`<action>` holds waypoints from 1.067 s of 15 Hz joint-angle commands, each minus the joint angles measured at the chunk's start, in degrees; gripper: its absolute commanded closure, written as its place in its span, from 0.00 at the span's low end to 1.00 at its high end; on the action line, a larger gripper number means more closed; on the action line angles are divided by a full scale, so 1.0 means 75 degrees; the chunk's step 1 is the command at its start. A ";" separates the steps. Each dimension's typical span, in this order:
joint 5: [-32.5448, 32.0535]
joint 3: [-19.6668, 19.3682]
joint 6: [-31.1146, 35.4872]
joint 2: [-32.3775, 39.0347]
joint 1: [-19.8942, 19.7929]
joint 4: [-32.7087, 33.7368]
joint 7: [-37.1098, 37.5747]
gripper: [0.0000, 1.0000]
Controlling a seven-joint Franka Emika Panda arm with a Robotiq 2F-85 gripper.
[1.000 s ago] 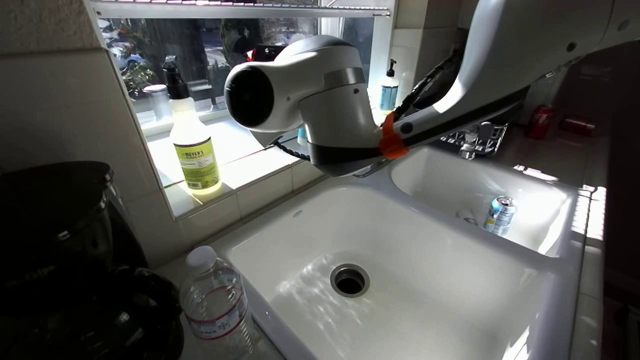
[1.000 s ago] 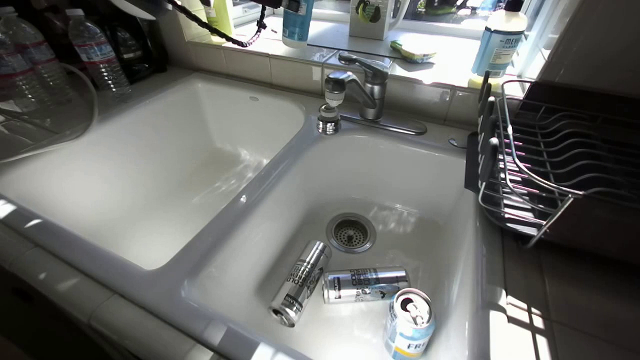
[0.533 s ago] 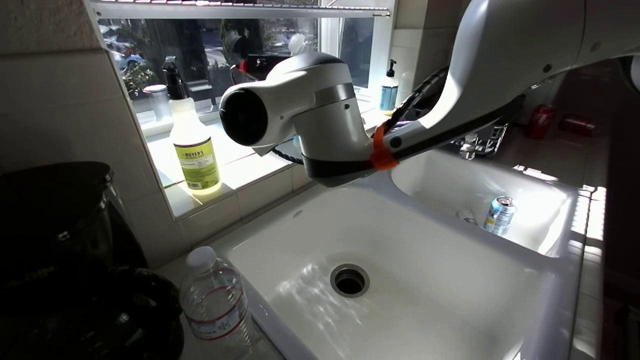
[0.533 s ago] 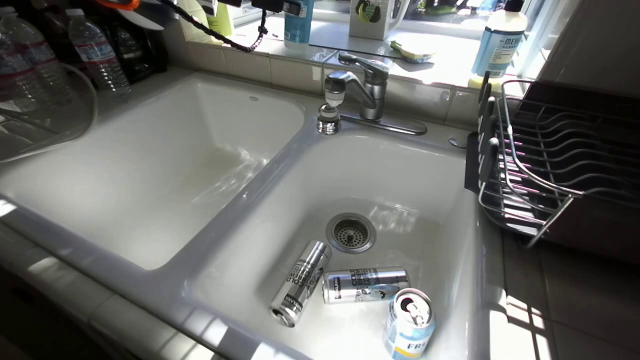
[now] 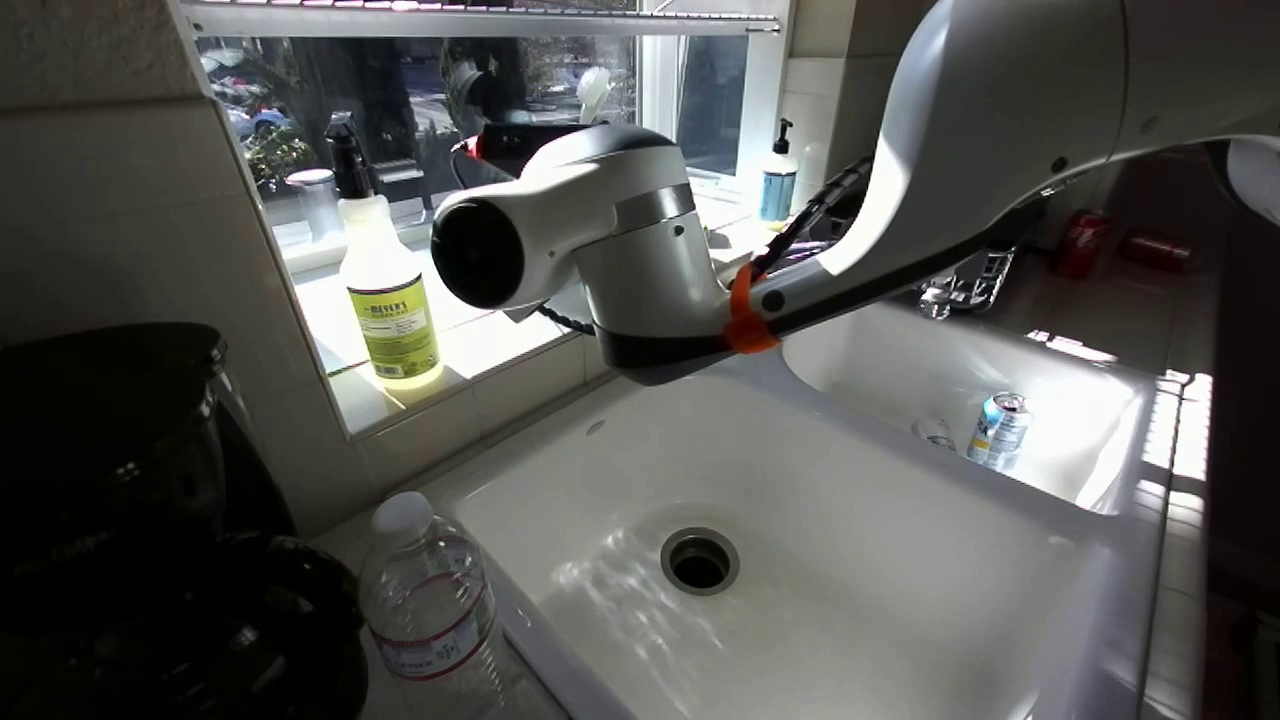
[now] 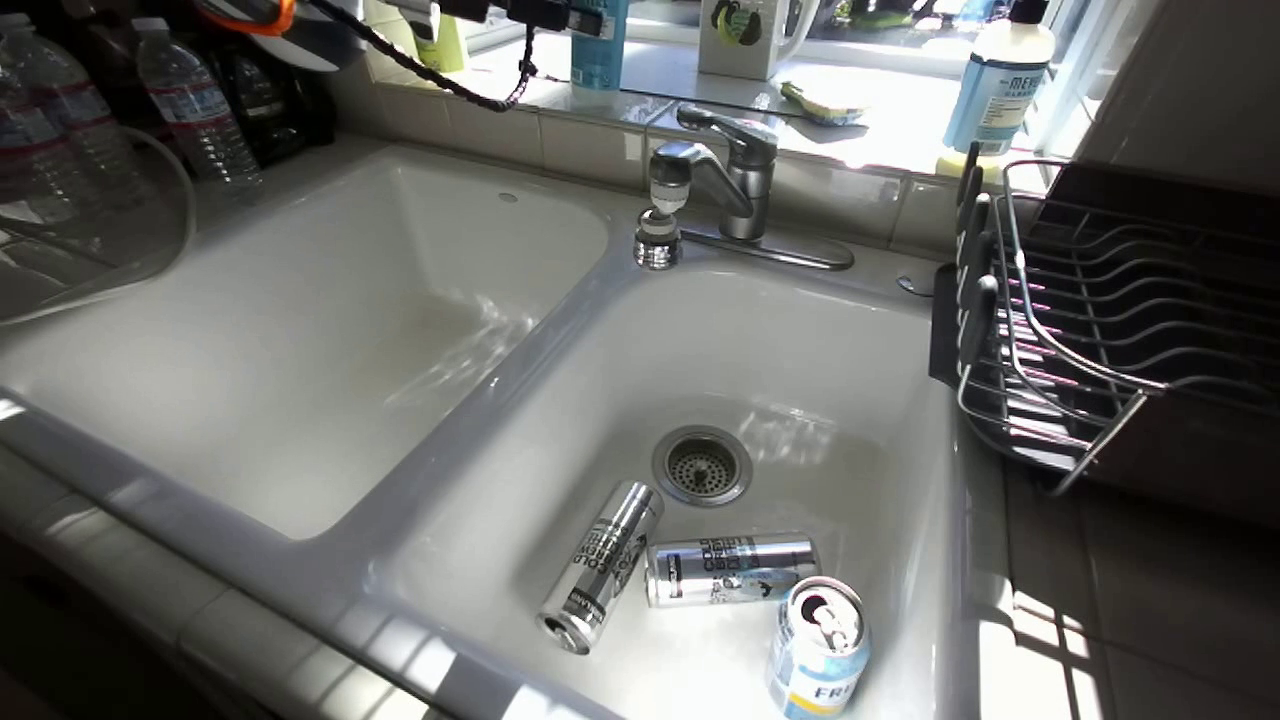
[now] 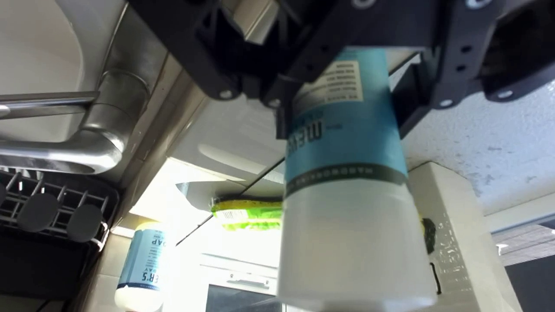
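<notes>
**Fingers (image 7: 409, 104) pinching the blue-labelled Meyer's bottle (image 7: 347, 147)**

Gripper (image 7: 344, 108) state: one finger bears on each side of the label. Bottle position: near-vertical, at twelve o'clock in an exterior view; contact between its base and the windowsill (image 6: 655, 65) cannot be determined.

Change over the last second: my arm (image 5: 645, 260) has dropped and moved slightly toward nine o'clock in an exterior view; the bottle has shifted only a little. Meaning for the work: I judge the grip secure, so the bottle should follow the arm.

Reference points from the bottle in an exterior view: fruit-print mug (image 6: 740, 40) at three o'clock, faucet (image 6: 748, 185) at four.
</notes>
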 commanded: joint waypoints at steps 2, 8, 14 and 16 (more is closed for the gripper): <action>-0.0189 -0.0150 0.0087 0.0367 0.0126 0.0451 -0.0242 0.68; -0.0201 -0.0208 0.0090 0.0537 0.0192 0.0650 -0.0359 0.68; -0.0129 -0.0213 0.0105 0.0601 0.0211 0.0750 -0.0422 0.19; -0.0126 -0.0217 0.0107 0.0597 0.0211 0.0758 -0.0446 0.19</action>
